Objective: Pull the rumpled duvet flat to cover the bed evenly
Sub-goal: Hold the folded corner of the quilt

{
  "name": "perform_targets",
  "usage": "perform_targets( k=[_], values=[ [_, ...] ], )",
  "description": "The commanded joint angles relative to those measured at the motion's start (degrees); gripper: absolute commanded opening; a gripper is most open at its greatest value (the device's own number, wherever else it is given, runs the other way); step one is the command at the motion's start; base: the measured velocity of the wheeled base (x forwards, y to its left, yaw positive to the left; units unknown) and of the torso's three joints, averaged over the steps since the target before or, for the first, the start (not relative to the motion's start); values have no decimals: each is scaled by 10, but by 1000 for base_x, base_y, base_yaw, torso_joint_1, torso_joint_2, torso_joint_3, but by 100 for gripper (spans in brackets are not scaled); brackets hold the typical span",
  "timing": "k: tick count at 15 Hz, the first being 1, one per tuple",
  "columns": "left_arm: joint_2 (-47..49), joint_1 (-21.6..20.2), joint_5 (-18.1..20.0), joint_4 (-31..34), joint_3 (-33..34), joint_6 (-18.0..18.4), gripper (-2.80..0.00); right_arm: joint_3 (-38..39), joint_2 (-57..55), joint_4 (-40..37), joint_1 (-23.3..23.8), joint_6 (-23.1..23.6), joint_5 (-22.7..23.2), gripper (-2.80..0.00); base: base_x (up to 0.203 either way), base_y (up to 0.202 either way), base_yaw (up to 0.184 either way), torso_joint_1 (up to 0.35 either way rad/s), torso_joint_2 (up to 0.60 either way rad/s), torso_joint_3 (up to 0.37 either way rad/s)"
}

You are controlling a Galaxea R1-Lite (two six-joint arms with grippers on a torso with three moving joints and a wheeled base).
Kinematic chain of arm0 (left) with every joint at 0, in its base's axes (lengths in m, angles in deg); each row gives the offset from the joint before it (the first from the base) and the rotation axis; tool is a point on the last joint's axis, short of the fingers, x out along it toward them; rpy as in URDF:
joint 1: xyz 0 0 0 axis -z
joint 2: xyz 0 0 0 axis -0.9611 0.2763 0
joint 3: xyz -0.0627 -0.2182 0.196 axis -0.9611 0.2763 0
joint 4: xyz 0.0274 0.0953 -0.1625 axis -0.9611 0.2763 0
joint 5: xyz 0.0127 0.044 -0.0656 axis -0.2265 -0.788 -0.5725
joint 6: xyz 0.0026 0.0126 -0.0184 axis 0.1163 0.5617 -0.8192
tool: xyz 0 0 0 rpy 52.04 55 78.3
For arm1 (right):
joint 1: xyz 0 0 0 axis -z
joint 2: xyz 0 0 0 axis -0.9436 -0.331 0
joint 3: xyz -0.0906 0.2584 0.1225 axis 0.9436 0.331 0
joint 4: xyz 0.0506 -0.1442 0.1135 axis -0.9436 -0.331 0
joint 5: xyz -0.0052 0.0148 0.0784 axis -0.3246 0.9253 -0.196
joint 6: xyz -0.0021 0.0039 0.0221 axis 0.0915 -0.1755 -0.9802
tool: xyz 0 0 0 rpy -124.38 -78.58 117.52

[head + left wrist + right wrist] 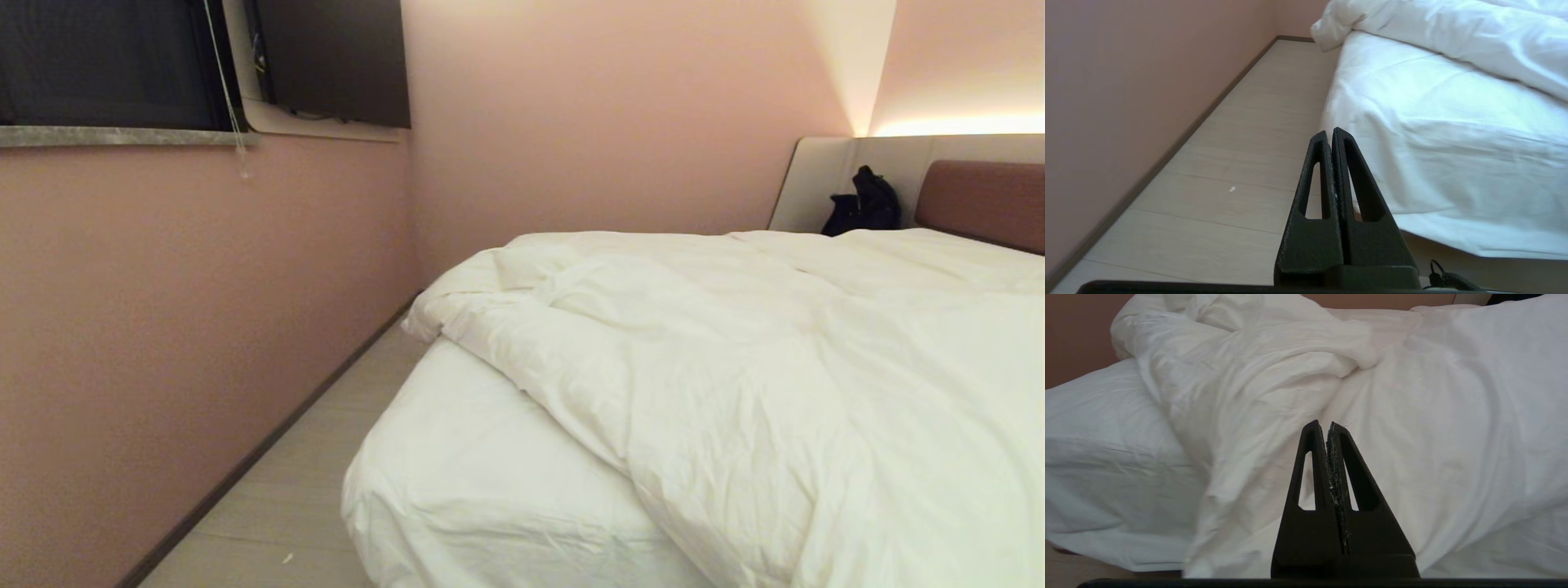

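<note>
Both sets of jaws are pressed fully together with nothing between them. Those of the left gripper (1332,132) hang over the floor (1241,163) beside the near left corner of the bed (457,490), while those of the right gripper (1327,426) point at the bedding from the foot edge without touching it.

One duvet (735,367) lies on the one bed. It is bunched and wrinkled, its edge running on a slant from a lump at the left edge of the bed toward the foot, so the near left corner of the mattress shows only its sheet. It covers the bed's right part and reaches toward the headboard (824,175).

One dark bag (864,204) sits at the head of the bed against the pale headboard panel, beside one reddish-brown padded section (984,200). Pink walls (188,310) enclose a strip of pale wood-look floor along the bed's left side. One dark window (106,61) with a hanging cord (233,106) sits high on the left wall, next to one dark screen (339,57).
</note>
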Motion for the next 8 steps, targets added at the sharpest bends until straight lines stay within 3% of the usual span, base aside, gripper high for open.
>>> perform_targets(
  k=[1, 8],
  values=[
    [1, 0, 0, 0, 0, 0, -280, 0, 0, 0, 0, 0, 0, -280, 0, -192, 4, 1, 0, -1],
    [1, 0, 0, 0, 0, 0, -280, 0, 0, 0, 0, -1, 0, -280, 0, -192, 0, 4, 2, 2]
  ],
)
